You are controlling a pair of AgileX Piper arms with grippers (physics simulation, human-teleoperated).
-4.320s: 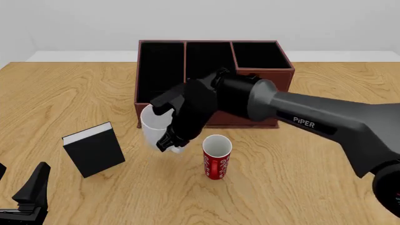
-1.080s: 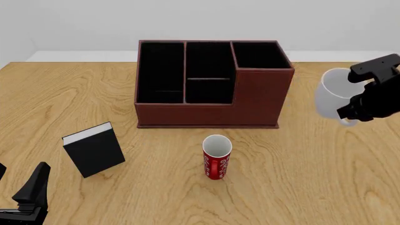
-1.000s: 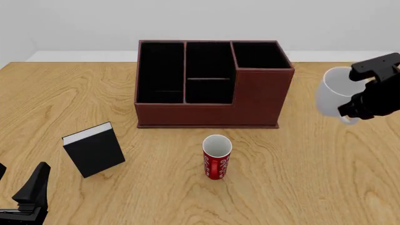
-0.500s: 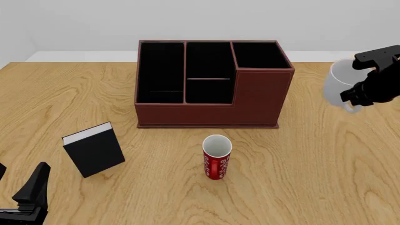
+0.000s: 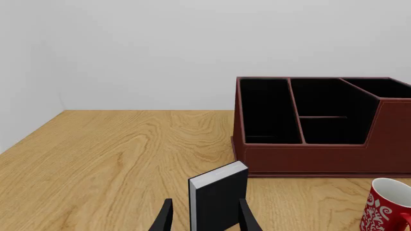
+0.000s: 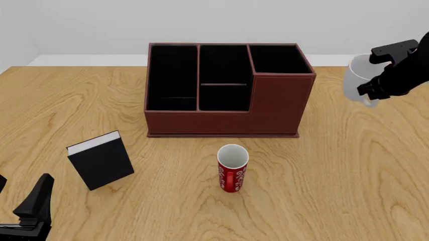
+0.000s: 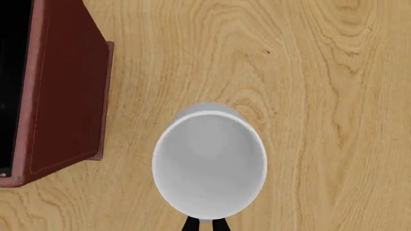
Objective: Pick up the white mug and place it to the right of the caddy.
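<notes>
**Mug carried to the right of the caddy, not yet set down**

The pick-up is done. The right claw (image 6: pixel 372 71) pinches the rim of the white mug (image 6: pixel 356 80) and holds it in the air, off to the right of the caddy (image 6: pixel 228 90) and apart from it. In the right wrist view the mug (image 7: pixel 210 163) is seen from straight above, mouth up and near upright, with bare bench (image 7: pixel 321 72) under it and the caddy's right wall (image 7: pixel 61 91) to one side, a clear strip of wood between them. Only the claw's fingertips (image 7: pixel 207 225) show there, closed together on the near rim.

So the transfer looks largely finished: the mug is already over a spot that would count as right of the caddy. What is left, by my reading, is to lower it until its base rests on the bench, let go of the rim, and draw the arm back. How high the mug hangs cannot be judged from these views.

The left claw (image 5: pixel 204 219) rests low at the near left of the bench, spread and holding nothing, with the book (image 5: pixel 218 195) standing beyond its tips. The red mug (image 6: pixel 232 167) stands in front of the caddy, well away from the drop spot.
</notes>
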